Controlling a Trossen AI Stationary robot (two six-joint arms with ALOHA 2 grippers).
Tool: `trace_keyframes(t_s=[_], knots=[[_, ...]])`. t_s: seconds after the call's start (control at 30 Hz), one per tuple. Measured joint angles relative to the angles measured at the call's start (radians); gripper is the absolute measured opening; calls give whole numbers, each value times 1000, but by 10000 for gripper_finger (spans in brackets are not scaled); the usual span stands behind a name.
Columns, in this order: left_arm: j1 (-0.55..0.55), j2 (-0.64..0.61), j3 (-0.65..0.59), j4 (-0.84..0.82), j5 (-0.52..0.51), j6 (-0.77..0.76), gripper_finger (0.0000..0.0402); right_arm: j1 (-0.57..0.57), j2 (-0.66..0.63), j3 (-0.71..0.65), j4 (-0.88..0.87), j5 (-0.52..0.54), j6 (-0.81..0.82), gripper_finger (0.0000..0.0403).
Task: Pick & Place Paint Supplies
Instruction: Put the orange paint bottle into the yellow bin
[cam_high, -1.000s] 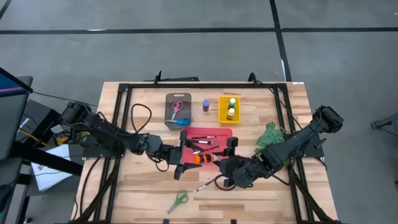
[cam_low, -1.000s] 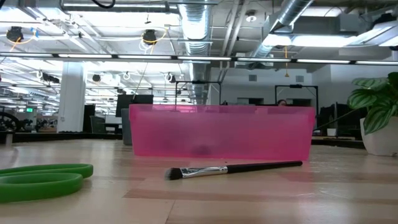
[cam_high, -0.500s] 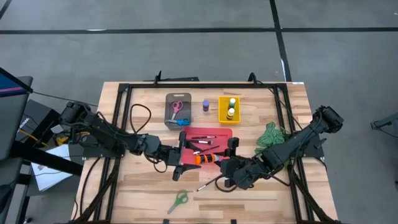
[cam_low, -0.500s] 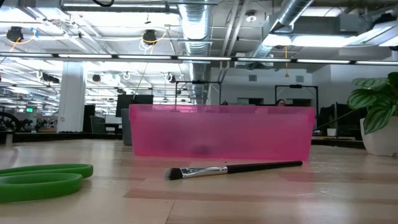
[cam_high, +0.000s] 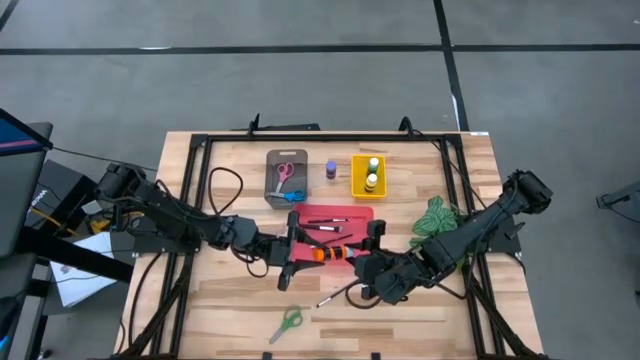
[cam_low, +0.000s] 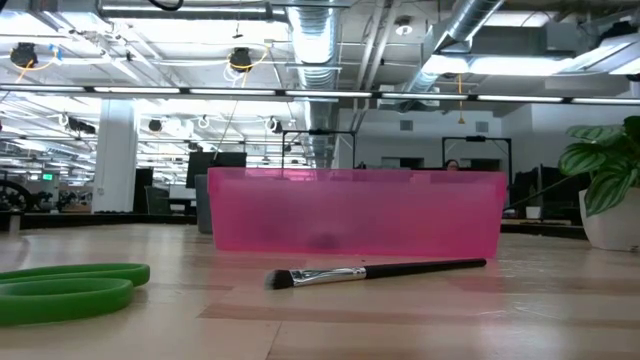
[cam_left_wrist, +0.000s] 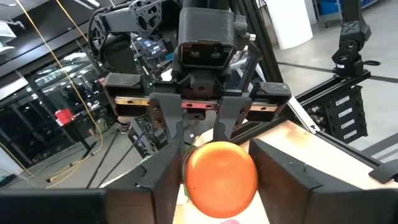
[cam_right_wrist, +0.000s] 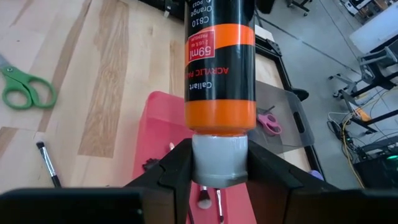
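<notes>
Wooden slatted surface (cam_high: 240, 310) under both dark arms, open-plan workroom behind. Orange paint bottle with a grey cap and black label (cam_high: 329, 256) held level above the near edge of the red tray (cam_high: 356, 213), mid-handover between the two grippers. Left gripper (cam_high: 300, 258), spread wide a second ago, now narrowed around the bottle's orange base (cam_left_wrist: 221, 179), fingers (cam_left_wrist: 165, 177) close on both sides, contact not certain. Right gripper (cam_high: 364, 258) unchanged, jaws pinching the grey cap (cam_right_wrist: 219, 160). Likely meaning: bottle about to pass to the left arm. Elsewhere: green-handled scissors (cam_high: 288, 321) and a thin dark-handled paintbrush (cam_high: 338, 294) loose near the front; yellow tray (cam_high: 357, 185) and grey tray (cam_high: 273, 195) far side.
</notes>
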Motion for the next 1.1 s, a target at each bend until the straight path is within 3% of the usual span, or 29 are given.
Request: trace_keyframes(t_s=[0.23, 0.53, 0.83, 0.9, 1.0, 1.1], knots=[[0, 0, 0, -3, -19, 2, 132, 3, 0, 0, -1, 20, 0, 117], [0, 0, 0, 4, -33, 3, 130, 10, 0, 2, 4, 38, -30, 127], [8, -36, -1, 1, -392, -49, 128, 71, -1, 15, -7, 381, -81, 204], [12, -66, -1, -13, -427, -107, 127, 92, -1, 15, -6, 437, -109, 215], [28, -126, -26, -19, -376, -250, 127, 117, -1, 15, -6, 471, -146, 226], [57, -198, -63, -7, -190, -404, 127, 139, -1, 15, 4, 471, -187, 229]])
